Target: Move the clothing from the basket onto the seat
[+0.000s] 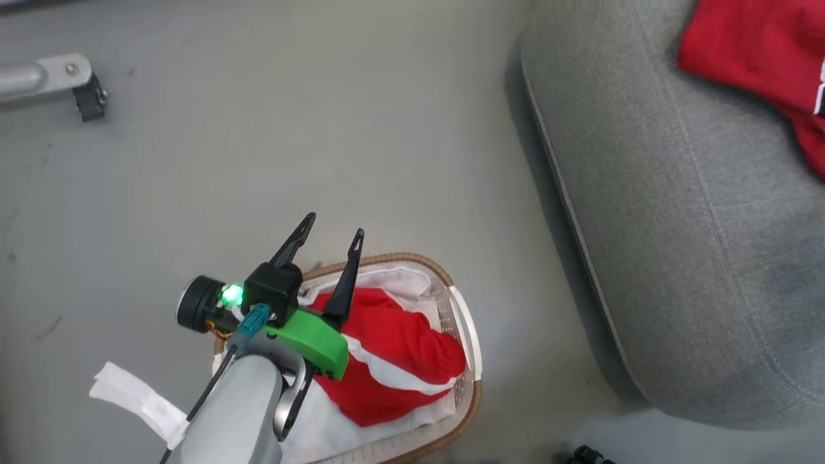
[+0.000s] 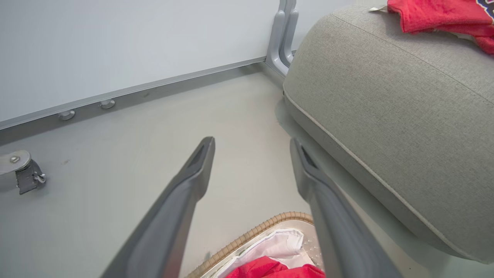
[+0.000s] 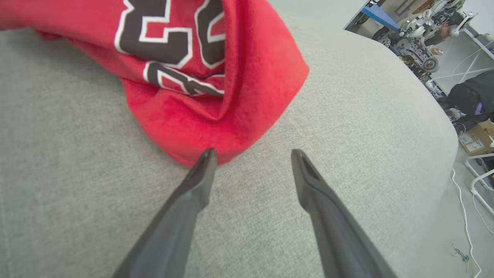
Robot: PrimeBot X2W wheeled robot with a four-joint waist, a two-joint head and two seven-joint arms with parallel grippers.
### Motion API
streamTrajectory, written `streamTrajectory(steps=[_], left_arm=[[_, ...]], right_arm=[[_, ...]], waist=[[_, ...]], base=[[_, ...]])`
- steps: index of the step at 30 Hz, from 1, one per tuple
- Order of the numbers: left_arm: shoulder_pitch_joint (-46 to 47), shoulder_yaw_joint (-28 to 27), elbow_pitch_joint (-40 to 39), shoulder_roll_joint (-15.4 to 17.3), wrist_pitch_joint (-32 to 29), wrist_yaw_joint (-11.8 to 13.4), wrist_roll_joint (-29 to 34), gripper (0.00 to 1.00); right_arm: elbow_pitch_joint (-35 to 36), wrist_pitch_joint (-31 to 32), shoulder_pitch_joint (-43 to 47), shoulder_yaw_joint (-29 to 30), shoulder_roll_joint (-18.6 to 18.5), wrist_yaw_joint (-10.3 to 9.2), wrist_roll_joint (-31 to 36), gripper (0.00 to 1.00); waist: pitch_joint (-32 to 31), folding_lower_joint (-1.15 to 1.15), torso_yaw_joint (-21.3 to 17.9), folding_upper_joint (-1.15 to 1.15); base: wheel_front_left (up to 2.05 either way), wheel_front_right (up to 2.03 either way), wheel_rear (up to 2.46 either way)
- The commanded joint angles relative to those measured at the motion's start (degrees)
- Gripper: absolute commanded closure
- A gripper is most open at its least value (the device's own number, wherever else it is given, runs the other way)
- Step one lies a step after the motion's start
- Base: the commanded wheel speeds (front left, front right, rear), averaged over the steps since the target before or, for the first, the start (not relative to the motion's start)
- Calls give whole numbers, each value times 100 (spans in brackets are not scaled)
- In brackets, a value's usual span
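The grey floor (image 1: 290, 142) takes up the left and middle of the scene. The seat (image 1: 677, 225) fills the right side, its rounded edge running from far to near; the left wrist view shows its front face (image 2: 386, 96) and the right wrist view its top (image 3: 347, 116).

The basket (image 1: 412, 259) stands on the floor at the near edge, left of the seat and apart from it. Its white liner (image 1: 399, 278) is bunched along the far rim.

The clothing is in two places. One red jersey (image 1: 754, 51) lies crumpled on the seat's far right part, black-and-white numbers showing on it in the right wrist view (image 3: 216, 96). A second jersey (image 1: 399, 348), red with a white stripe, lies heaped in the basket on the liner.

The left gripper (image 1: 334, 227) hangs over the basket's left side, fingers pointing far. They are spread wide and nothing is between them. In its own view (image 2: 251, 142) the tips stand over bare floor past the basket's rim (image 2: 251, 233).

The right gripper (image 3: 253, 152) hangs over the seat top, also spread wide and empty. Its left fingertip sits at the near edge of the red jersey; whether it touches the cloth cannot be told.

A caster (image 1: 89, 96) on a metal leg stands on the floor at the far left.
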State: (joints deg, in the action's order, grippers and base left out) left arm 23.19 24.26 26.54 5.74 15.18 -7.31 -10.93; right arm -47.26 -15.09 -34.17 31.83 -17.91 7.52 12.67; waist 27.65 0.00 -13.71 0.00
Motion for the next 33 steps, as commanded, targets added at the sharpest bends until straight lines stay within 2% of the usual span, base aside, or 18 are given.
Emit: streamTrajectory(steps=[1, 4, 10, 15, 24, 28, 33], left_arm=[[-159, -87, 6, -45, -5, 4, 43, 0], [-361, -301, -43, -99, -5, 64, 132, 0], [-779, -786, -164, -209, -5, 211, 194, 0], [-1077, -1208, -236, -243, -5, 310, 238, 0], [-1453, -1946, -297, -272, -5, 443, 329, 0], [-1634, -2162, -330, -278, -5, 432, 317, 0], [-1862, -2170, -344, -278, -5, 389, 199, 0]], right_arm=[[93, -11, 235, -61, 80, -6, -45, 0], [666, -11, 570, -514, 376, -6, -410, 0], [1883, -11, 1375, -1495, 623, -6, -1329, 0], [2410, -10, 1645, -2159, 811, -6, -1741, 0], [2763, -10, 1787, -2978, 1067, -6, -2053, 0], [2788, -10, 1945, -3099, 1150, -6, -2111, 0], [2677, -10, 2245, -3111, 1224, -6, -2201, 0]], waist=[[-471, 0, 86, 0], [-744, 0, 204, 0], [-1196, 0, 534, 0], [-1495, 0, 854, 0], [-1907, 0, 1327, 0], [-2119, 0, 1415, 0], [-2393, 0, 1447, 0]], base=[[0, 0, 0], [0, 0, 0], [0, 0, 0], [0, 0, 0], [0, 0, 0], [0, 0, 0], [0, 0, 0]])
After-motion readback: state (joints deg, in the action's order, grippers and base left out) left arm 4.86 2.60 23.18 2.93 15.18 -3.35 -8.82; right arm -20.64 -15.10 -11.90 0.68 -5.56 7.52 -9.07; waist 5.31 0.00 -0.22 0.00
